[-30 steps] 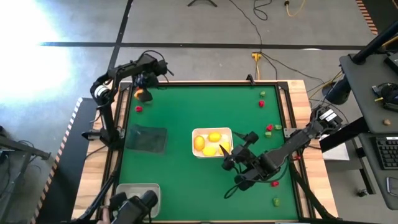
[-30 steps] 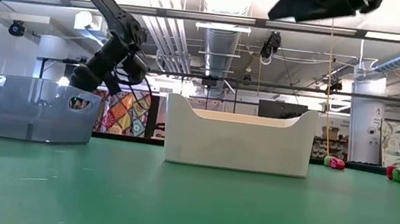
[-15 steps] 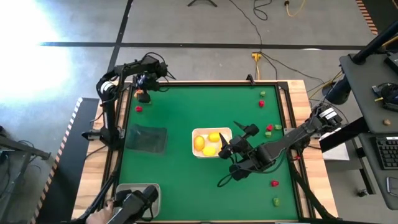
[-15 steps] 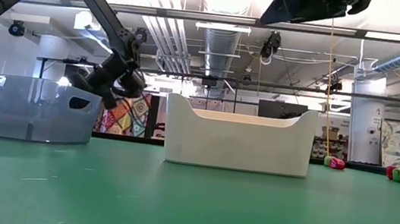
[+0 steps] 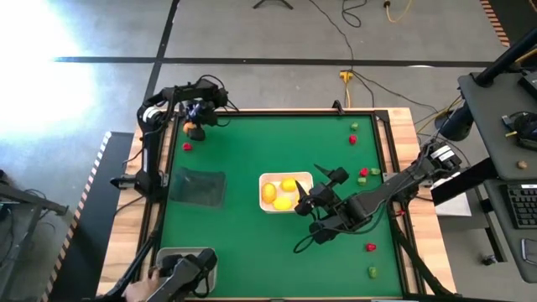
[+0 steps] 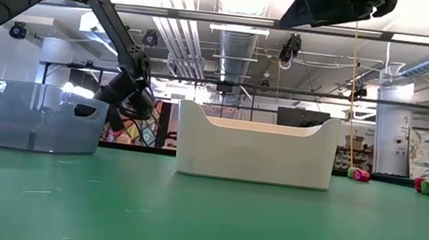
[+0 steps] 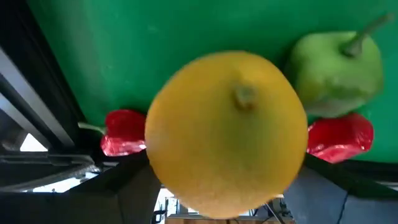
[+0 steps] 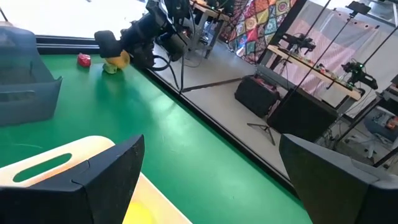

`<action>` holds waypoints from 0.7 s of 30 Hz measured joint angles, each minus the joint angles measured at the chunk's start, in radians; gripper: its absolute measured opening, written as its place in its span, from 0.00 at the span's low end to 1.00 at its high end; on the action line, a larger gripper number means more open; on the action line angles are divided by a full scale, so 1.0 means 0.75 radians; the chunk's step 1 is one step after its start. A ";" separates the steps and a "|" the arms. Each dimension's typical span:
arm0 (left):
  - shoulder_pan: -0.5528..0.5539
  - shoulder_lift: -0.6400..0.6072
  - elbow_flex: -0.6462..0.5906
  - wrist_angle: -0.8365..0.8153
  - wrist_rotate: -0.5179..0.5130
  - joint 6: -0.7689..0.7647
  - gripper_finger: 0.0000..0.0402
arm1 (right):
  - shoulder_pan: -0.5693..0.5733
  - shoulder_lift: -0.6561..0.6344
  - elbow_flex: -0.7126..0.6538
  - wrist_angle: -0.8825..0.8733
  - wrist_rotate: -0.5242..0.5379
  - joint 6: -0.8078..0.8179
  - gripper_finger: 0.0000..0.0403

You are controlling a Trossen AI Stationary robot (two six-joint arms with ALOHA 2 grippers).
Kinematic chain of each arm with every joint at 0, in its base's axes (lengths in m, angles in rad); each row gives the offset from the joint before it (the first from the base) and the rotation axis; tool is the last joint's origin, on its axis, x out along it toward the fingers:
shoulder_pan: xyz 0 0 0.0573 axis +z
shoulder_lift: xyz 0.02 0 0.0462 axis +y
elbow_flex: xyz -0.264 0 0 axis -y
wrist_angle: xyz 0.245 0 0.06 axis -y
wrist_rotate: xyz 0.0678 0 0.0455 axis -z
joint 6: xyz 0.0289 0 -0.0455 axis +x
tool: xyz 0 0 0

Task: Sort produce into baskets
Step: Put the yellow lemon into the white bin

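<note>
Green felt covers the table (image 5: 243, 168) seen from above; the opaque white tub (image 5: 286, 192) at its middle holds yellow-orange rounds (image 5: 289, 185). The right gripper (image 5: 312, 201) hovers beside the tub, fingers spread and empty. At the far left corner, the left gripper (image 5: 195, 126) is at an orange round fruit (image 5: 194, 130). The left wrist view shows that fruit (image 7: 227, 134) between its dark fingers, a green pepper (image 7: 336, 74) and red peppers (image 7: 339, 138) beyond; whether the fingers press it I cannot tell.

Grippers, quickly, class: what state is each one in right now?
Left gripper: around the yellow-orange round fruit; grip cannot be told.
Right gripper: open, empty, beside the opaque white tub.
</note>
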 joint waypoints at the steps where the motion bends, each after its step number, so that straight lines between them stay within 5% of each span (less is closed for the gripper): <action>1: 0.000 0.000 0.000 0.007 0.001 0.000 0.67 | 0.000 0.000 -0.003 -0.001 0.000 0.000 0.91; 10: 0.000 -0.003 0.000 0.084 0.011 -0.001 0.56 | -0.007 0.000 -0.019 0.000 0.001 0.000 0.91; 21: 0.001 -0.066 0.006 0.072 -0.012 -0.061 0.55 | -0.007 0.000 -0.019 0.000 0.001 0.000 0.91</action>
